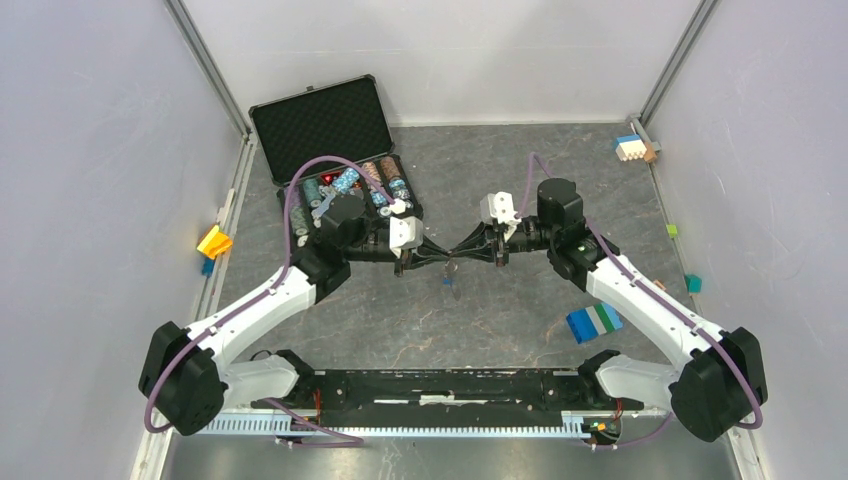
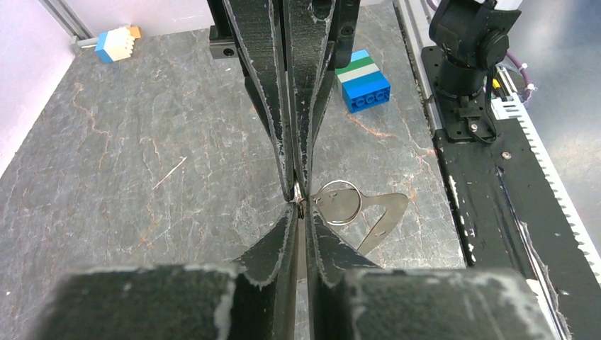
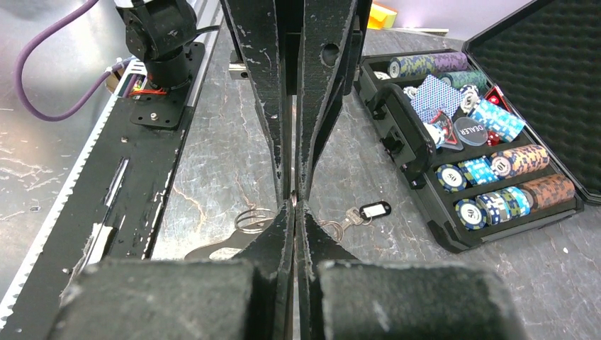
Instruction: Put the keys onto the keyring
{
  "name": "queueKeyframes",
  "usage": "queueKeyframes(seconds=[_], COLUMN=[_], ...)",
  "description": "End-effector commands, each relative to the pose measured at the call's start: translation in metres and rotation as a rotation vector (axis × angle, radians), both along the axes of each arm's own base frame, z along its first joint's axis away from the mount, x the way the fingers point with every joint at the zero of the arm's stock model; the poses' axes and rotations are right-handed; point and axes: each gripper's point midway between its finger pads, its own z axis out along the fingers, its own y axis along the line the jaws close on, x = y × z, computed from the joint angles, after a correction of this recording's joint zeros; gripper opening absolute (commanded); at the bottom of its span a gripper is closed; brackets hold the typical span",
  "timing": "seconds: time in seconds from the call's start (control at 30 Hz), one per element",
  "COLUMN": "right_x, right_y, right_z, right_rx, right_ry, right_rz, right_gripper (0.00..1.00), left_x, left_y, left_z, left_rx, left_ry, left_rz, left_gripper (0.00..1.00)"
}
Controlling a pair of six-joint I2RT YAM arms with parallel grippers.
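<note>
Beside the right claw (image 3: 295, 207), a tagged key (image 3: 373, 210).

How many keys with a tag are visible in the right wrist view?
1: the tagged key lies on the table beside the open chip case. Others may be hidden.

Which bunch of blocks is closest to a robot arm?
The blue, green and white bunch, right beside the right arm. The yellow one and the white-and-blue one sit far off at the edges.
</note>
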Motion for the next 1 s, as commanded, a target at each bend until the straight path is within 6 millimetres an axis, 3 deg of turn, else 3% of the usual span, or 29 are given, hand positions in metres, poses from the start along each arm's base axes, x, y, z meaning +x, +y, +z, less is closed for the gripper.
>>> queueKeyframes(seconds=[0.0,0.17,0.33,0.4,0.5,0.67,0.97], right_x=[-0.006,-0.006,-0.005,-0.003,0.005,0.022,0.013], right_y=[0.002,0.002,0.003,0.003,0.001,-0.007,-0.003], right_z=[0.018,0.016,0.013,0.012,0.008,0.002,0.002], right_rx=[0.047,0.046,0.044,0.04,0.014,-0.058,-0.04], right_ry=[-0.063,-0.058,-0.054,-0.059,-0.083,-0.137,-0.109], right_rz=[0.032,0.035,0.037,0.027,-0.017,-0.103,-0.047], right_gripper=[0.0,0.0,0.01,0.09,0.33,0.52,0.45], left_x=[-0.001,0.001,0.004,0.006,0.005,0.009,0.014], left_y=[0.0,-0.002,-0.002,-0.001,0.004,0.015,0.026], left_z=[0.008,0.01,0.012,0.012,0.008,0.003,0.0], left_rx=[-0.017,-0.026,-0.029,-0.026,0.007,0.128,0.269], left_ry=[-0.08,-0.07,-0.057,-0.056,-0.062,-0.06,-0.055], left_rz=[-0.003,0.002,0.021,0.035,0.043,0.084,0.154], left_gripper=[0.11,0.02,0.02,0.02,0.02,0.02,0.02])
